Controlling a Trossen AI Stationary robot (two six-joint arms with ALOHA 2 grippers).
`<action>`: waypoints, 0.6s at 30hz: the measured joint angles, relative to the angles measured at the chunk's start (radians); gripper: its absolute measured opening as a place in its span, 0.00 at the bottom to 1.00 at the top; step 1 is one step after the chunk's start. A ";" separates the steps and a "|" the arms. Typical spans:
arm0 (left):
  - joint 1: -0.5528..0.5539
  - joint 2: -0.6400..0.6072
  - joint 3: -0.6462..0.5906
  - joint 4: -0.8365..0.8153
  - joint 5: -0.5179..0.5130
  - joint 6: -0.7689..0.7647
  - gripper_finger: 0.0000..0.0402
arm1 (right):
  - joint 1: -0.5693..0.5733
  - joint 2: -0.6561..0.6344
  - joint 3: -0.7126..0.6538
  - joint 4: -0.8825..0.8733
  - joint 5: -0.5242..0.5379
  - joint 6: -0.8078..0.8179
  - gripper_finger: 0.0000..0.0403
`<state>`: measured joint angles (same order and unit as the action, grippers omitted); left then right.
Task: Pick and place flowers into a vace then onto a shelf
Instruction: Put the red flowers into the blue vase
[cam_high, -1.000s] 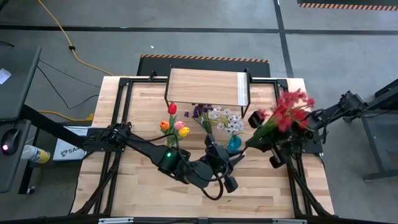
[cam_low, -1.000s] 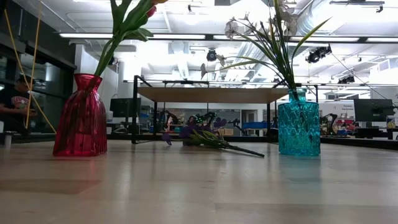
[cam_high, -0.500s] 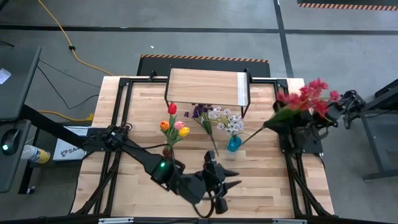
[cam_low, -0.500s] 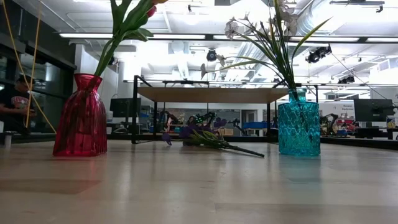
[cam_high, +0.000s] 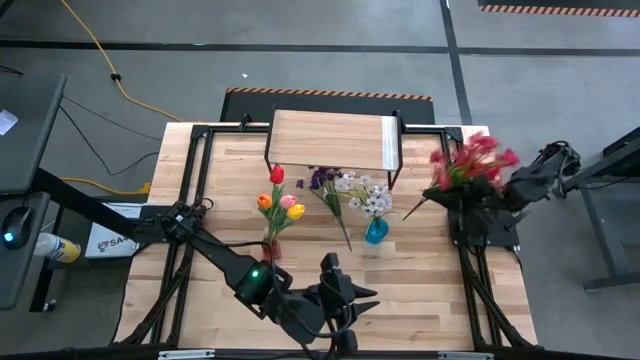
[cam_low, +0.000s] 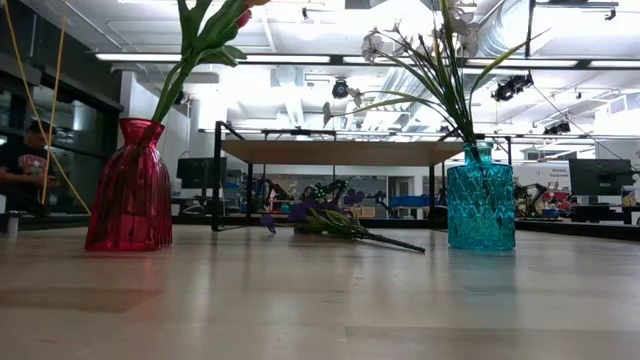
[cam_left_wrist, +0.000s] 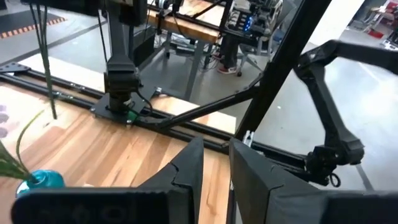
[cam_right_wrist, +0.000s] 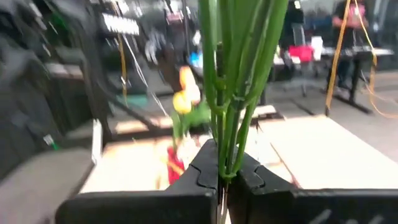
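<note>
The right end effector (cam_right_wrist: 219, 177) was clamped tight on the green stems of the red blossom spray (cam_high: 465, 168), holding it up in the air over the right edge of the big light-wood plank surface (cam_high: 210, 200), blooms pointing toward the far right corner and the stem end (cam_high: 410, 214) trailing down toward the middle. In the right wrist view those stems (cam_right_wrist: 233, 81) rose straight out from between the closed fingers.

The left end effector (cam_left_wrist: 214, 168) was raised high above the near edge of the surface, carrying nothing, its two dark fingers (cam_left_wrist: 186, 171) parted by just a narrow gap.

In the middle, the red ribbed glass vase (cam_low: 129, 190) held the red, orange, pink and yellow tulips (cam_high: 280, 200). To its right, the teal ribbed glass vase (cam_low: 480, 200) held the white blossom spray (cam_high: 365, 193). Between the two vases, the purple blossom spray (cam_low: 325, 218) lay flat on the surface, its head near the shelf.

The low light-wood shelf on thin black legs (cam_high: 330, 138) stood at the far side, with nothing on its board. A person (cam_low: 20, 160) showed in the room at the far left of the low view.
</note>
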<state>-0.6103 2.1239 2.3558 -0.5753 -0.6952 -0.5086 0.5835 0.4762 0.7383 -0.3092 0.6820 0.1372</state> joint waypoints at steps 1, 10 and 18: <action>0.000 0.000 0.000 -0.008 0.000 -0.002 0.28 | 0.000 0.013 0.000 -0.022 0.006 0.016 0.00; 0.002 0.000 0.000 -0.024 -0.005 -0.006 0.28 | -0.002 0.137 0.000 -0.050 0.077 0.039 0.00; 0.001 0.000 0.000 -0.033 -0.006 -0.027 0.28 | -0.001 0.171 -0.001 -0.056 0.127 0.098 0.00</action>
<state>-0.6090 2.1236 2.3558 -0.6086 -0.7010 -0.5360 0.5822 0.6474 0.7376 -0.3652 0.8092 0.2349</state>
